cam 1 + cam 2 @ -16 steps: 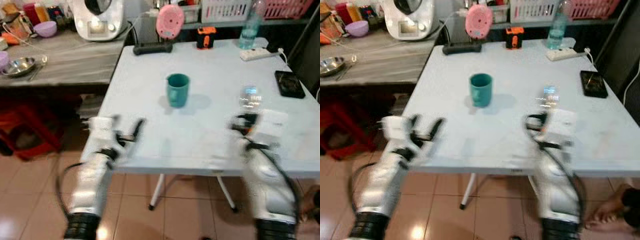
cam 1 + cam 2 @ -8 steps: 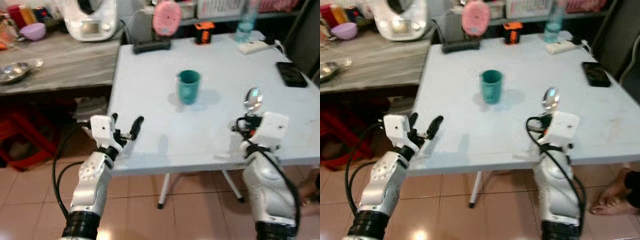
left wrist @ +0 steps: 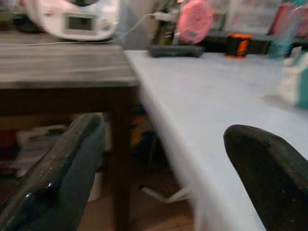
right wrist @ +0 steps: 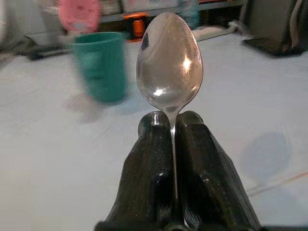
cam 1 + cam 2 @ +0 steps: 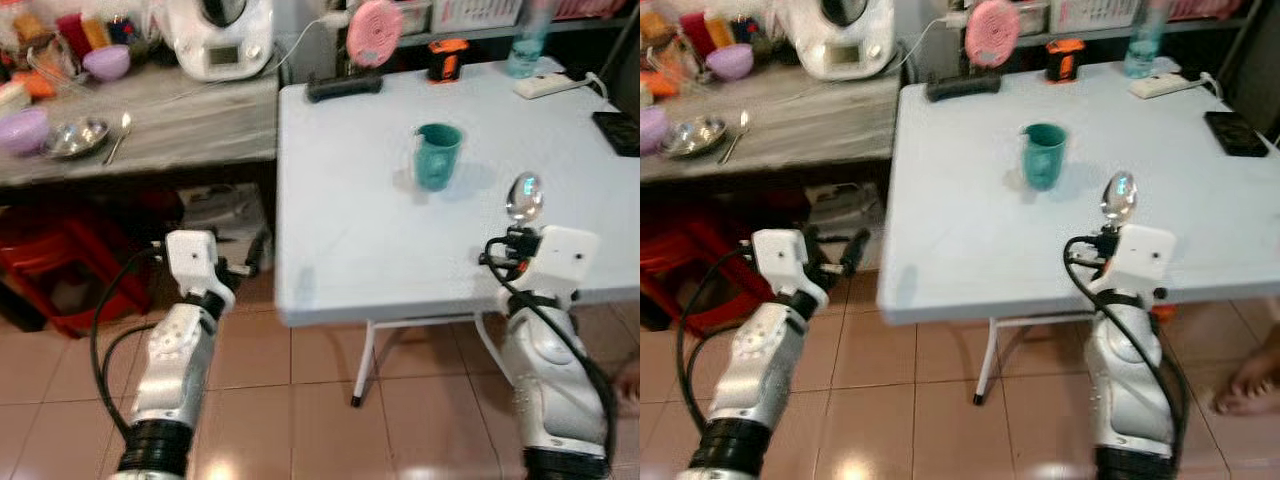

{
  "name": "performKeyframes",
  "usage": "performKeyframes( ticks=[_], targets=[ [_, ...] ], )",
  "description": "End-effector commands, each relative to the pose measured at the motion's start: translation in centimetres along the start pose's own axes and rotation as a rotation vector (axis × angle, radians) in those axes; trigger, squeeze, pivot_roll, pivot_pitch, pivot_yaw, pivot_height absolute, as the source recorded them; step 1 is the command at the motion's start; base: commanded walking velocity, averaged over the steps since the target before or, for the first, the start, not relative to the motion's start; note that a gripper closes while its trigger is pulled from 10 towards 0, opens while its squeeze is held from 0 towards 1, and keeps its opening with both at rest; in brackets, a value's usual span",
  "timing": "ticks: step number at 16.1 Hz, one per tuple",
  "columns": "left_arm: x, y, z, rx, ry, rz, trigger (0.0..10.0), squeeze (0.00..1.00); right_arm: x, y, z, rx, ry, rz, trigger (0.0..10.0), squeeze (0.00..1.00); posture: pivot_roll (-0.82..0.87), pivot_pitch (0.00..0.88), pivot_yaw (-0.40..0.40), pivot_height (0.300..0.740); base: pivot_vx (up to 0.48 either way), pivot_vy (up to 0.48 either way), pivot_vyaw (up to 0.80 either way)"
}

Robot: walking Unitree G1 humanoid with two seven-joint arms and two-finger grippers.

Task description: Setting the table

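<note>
At lower right, the right gripper (image 5: 512, 243) pinches a spoon (image 5: 524, 196) upright over the white table (image 5: 340, 250). A teal cup (image 5: 437, 156) stands centre-right. Left gripper (image 5: 840, 256), lower left, gapes empty.

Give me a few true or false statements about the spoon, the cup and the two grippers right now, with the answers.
1. The right gripper is shut on a spoon. True.
2. The green cup lies on its side. False: it stands upright on the white table.
3. The left gripper holds a fork. False: it is open and holds nothing.
4. The spoon's bowl points toward the cup's side of the table. True.
5. The left gripper is over the table. False: it is off the table's left edge.
</note>
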State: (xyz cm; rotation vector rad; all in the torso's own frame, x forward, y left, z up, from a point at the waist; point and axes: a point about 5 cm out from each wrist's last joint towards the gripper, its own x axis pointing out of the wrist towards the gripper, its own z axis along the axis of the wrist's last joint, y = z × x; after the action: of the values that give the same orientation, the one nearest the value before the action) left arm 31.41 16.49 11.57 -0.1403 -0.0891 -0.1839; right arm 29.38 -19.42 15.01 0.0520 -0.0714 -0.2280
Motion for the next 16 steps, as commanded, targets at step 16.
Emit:
performKeyframes(
  ticks=[16],
  targets=[
    [0.1, 0.85, -0.05, 0.045, -0.014, 0.064, 10.0, 0.0, -0.03, -0.01, 0.78, 0.002, -0.04, 0.012, 10.0, 0.0, -0.14, 0.055, 0.102, 0.74, 0.0, 0.42, 0.37]
  ],
)
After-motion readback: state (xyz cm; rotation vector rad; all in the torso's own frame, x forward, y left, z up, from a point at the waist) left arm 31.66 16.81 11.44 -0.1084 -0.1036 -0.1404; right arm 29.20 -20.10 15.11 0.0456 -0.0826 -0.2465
